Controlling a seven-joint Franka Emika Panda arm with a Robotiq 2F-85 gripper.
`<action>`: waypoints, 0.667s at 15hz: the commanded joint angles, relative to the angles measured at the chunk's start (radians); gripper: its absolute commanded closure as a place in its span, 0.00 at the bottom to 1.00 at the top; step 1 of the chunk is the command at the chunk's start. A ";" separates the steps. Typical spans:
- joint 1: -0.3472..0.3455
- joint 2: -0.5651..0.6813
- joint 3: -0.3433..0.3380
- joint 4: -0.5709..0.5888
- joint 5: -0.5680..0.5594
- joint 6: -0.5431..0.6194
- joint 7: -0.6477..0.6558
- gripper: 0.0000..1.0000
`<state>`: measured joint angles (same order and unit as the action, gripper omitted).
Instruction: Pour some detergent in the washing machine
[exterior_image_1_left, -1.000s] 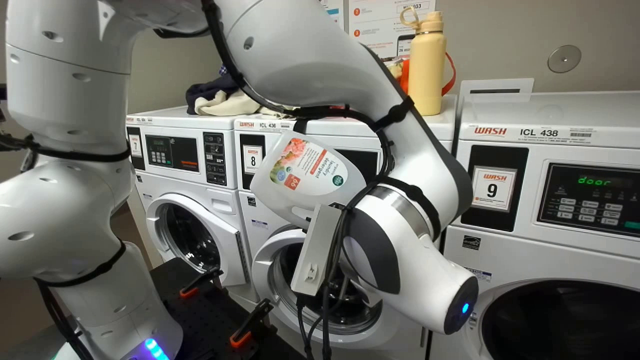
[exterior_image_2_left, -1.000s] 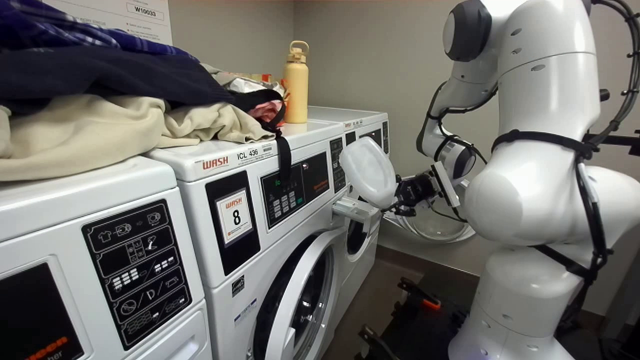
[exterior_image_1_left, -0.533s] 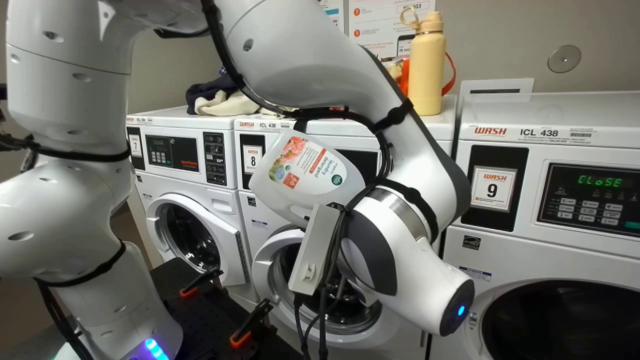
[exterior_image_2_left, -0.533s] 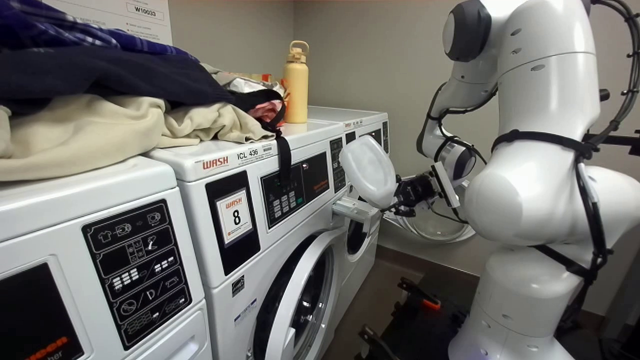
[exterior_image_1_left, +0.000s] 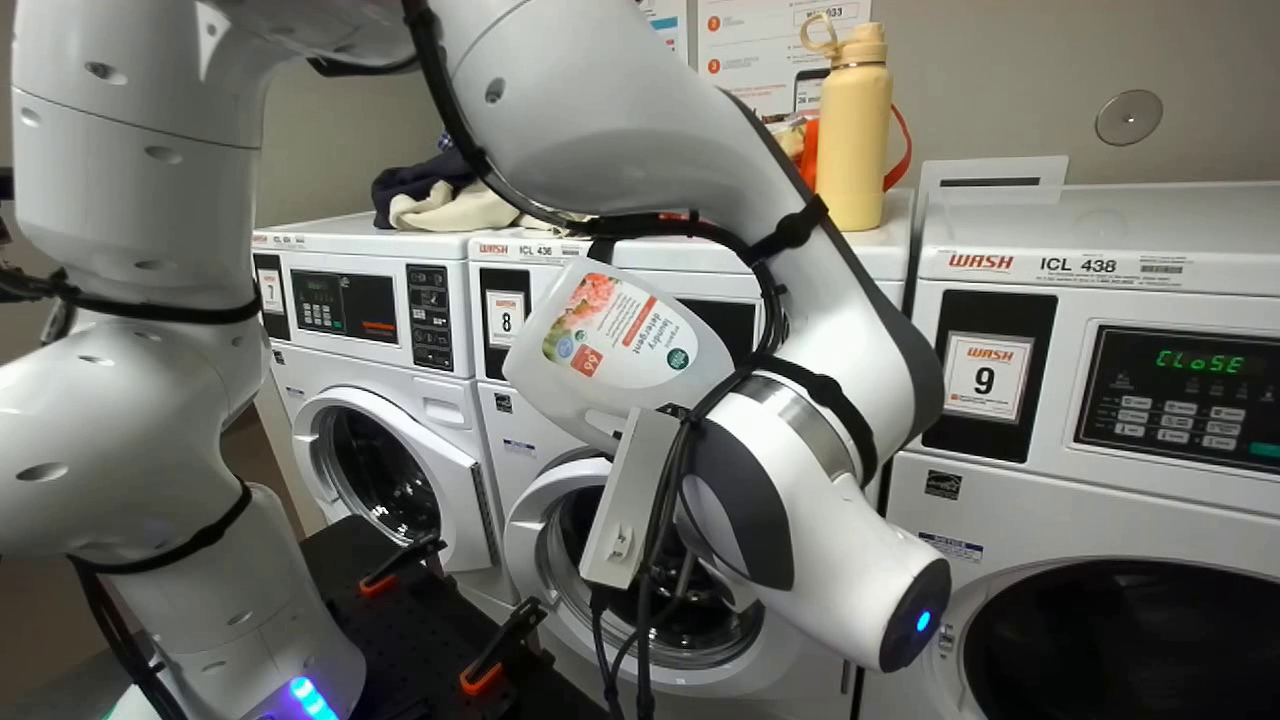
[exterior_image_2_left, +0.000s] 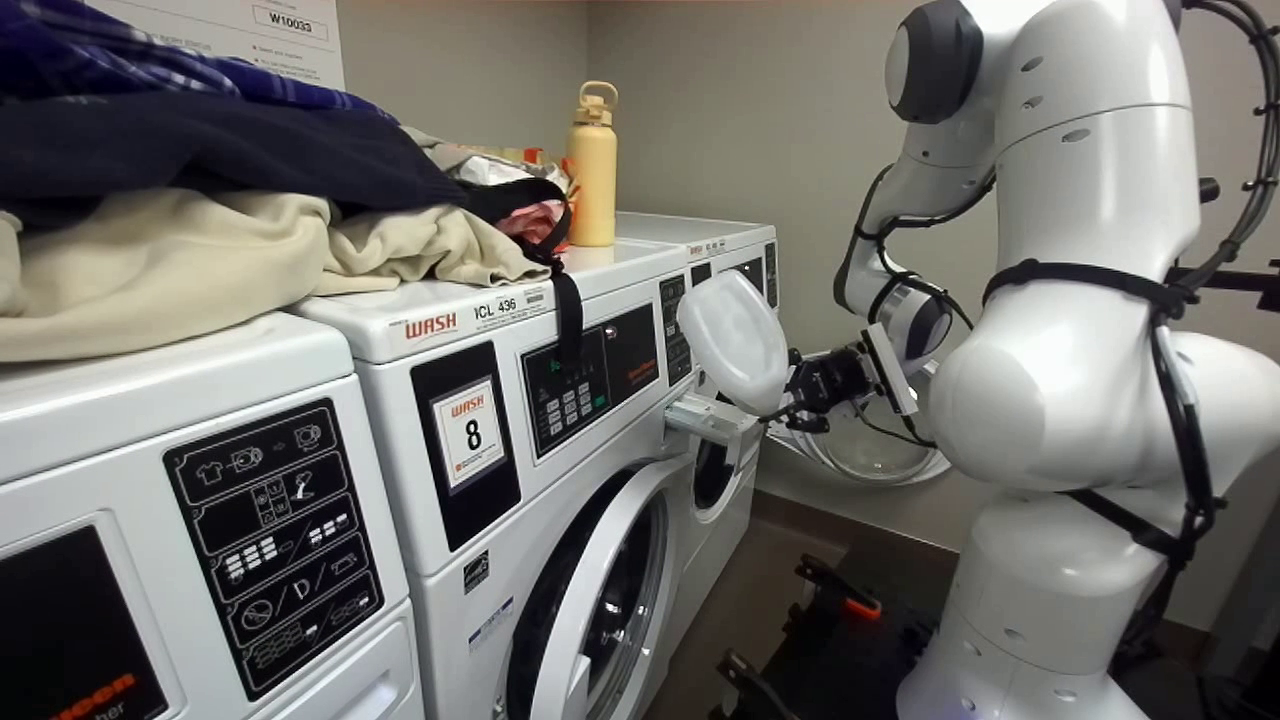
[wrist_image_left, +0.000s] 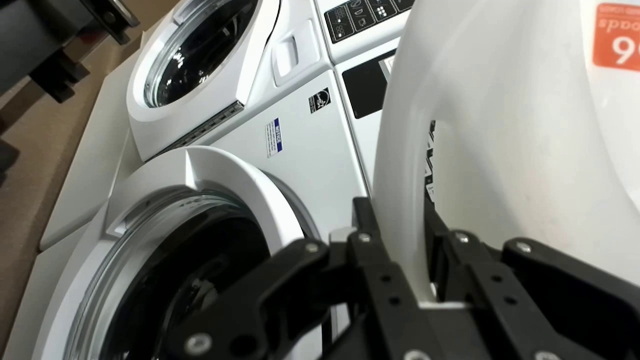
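Washing machine (exterior_image_2_left: 530, 490): the front-loader marked 8 in an exterior view; it stands on the jug's far side from the tool.
Arm (exterior_image_1_left: 620, 130): the only one, so it does the pouring; its wrist covers the jug's neck in an exterior view.
Detergent jug (exterior_image_2_left: 735, 340): in the air between tool and machine front; its long axis slants, wide base raised, narrowing end low.
Drawer (exterior_image_2_left: 708, 415): drawn out of the machine, near the jug's lower edge; whether it lies directly under the neck I cannot tell.
Tool (wrist_image_left: 398, 220): closed in on the jug's handle, one of its fingers (wrist_image_left: 365, 222) against either side.
Handle (wrist_image_left: 400, 165): the jug's nearest part to the tool; the body reaches out beyond it.
Mouth: hidden, cap unknown. The pour, I judge, turns on this low end sitting over the drawer before the base tips higher.
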<state>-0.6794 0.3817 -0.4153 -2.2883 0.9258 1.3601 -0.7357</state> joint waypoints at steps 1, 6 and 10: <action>0.015 -0.078 -0.013 -0.013 -0.005 0.018 0.037 0.91; 0.042 -0.141 -0.013 -0.011 -0.047 0.094 0.035 0.91; 0.069 -0.227 -0.012 -0.002 -0.106 0.112 0.025 0.91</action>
<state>-0.6370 0.2799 -0.4163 -2.2750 0.8653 1.4679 -0.7362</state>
